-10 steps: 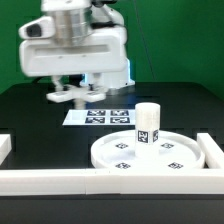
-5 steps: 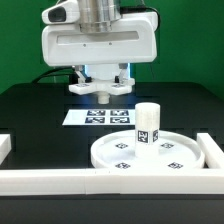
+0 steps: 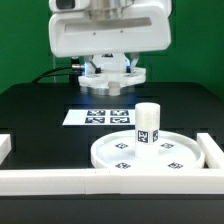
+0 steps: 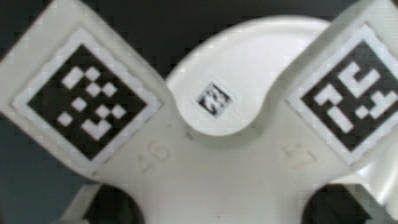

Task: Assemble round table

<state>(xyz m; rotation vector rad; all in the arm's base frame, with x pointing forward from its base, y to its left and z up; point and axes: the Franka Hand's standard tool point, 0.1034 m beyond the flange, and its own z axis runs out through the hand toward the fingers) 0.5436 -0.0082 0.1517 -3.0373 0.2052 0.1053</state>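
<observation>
The round disc (image 3: pixel 165 156) lies flat at the front of the exterior view's right, against the white rails. The short post (image 3: pixel 148 124) stands upright on its centre hub. My gripper (image 3: pixel 110 80) hangs above the table behind the disc, shut on the four-armed cross piece (image 3: pixel 111 86). In the wrist view the cross piece (image 4: pixel 214 150) fills the frame, two tagged arms spreading out and the round disc with a small tag seen between them. My gripper (image 4: pixel 231 205) grips it, with dark fingers (image 4: pixel 118 200) on either side. The cross piece is clear of the post.
The marker board (image 3: pixel 100 117) lies flat on the black table below my gripper. White border rails run along the front (image 3: pixel 50 181), with a stub at the exterior view's left (image 3: pixel 5 146) and one at its right (image 3: pixel 213 152), next to the disc.
The arm has moved toward the exterior view's right and risen a little, carrying the cross piece. The disc and post have not moved.
</observation>
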